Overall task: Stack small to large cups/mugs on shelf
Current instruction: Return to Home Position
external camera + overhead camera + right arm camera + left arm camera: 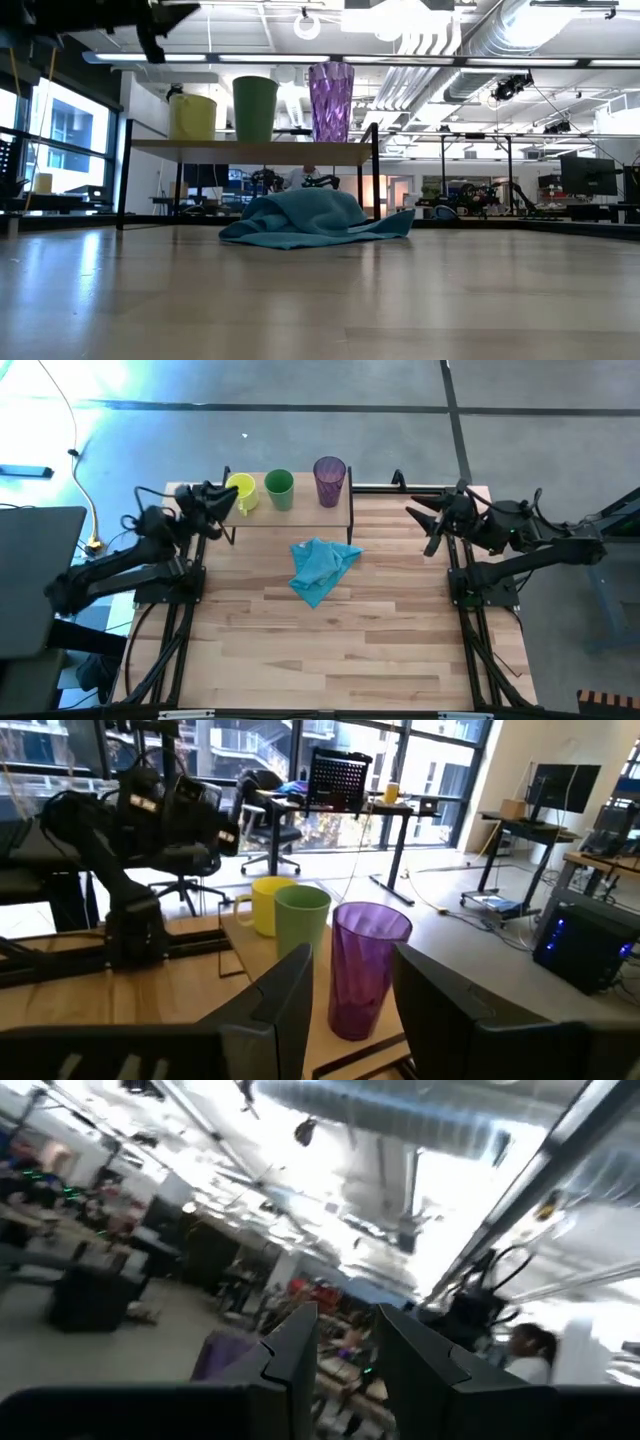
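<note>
Yellow mug (241,491), green cup (279,488) and purple tumbler (330,478) stood size-ordered on the shelf (300,516), seemingly leaving only homing; left gripper (345,1318) by the mug and right gripper (350,960) had fingers parted, empty.

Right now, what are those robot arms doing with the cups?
Nothing is being held. The yellow mug, green cup and purple tumbler stand upright in a row on the shelf, shortest to tallest. The left arm hangs above the shelf's yellow-mug end, jaws open and empty. The right arm waits off the shelf's other end, jaws open too. A blue cloth lies crumpled on the table in front of the shelf.
</note>
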Tool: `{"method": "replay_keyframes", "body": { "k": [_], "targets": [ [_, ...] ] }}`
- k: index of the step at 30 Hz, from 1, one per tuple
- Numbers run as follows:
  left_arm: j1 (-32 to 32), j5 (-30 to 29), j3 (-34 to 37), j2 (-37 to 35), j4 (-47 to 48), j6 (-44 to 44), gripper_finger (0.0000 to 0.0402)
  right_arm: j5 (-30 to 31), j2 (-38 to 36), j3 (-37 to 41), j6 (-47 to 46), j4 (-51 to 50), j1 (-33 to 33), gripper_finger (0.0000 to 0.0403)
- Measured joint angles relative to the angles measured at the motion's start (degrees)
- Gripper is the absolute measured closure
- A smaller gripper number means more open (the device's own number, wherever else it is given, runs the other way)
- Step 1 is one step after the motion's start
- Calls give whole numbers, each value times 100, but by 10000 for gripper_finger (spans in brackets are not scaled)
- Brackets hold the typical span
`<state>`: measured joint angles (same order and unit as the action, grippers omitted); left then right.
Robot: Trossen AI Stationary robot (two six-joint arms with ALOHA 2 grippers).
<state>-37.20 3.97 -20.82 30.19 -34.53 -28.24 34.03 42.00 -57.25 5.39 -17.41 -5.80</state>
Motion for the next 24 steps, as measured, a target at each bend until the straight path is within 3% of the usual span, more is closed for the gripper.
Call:
{"method": "replay_keyframes", "body": {
  "k": [4, 12, 20, 24],
  "targets": [
    [584, -722, 282, 119, -111, 422, 307, -1, -4, 0, -46, -66, 65, 275],
    [1829, -1245, 278, 295, -151, 1161, 307, -17, 11, 0, -235, -322, 65, 275],
    [3483, -3306, 278, 640, -191, 2353, 307, -19, 8, 0, -601, -793, 63, 275],
    [4069, -3768, 278, 713, -188, 2930, 307, -37, 7, 0, -647, -872, 53, 275]
  ]
}}
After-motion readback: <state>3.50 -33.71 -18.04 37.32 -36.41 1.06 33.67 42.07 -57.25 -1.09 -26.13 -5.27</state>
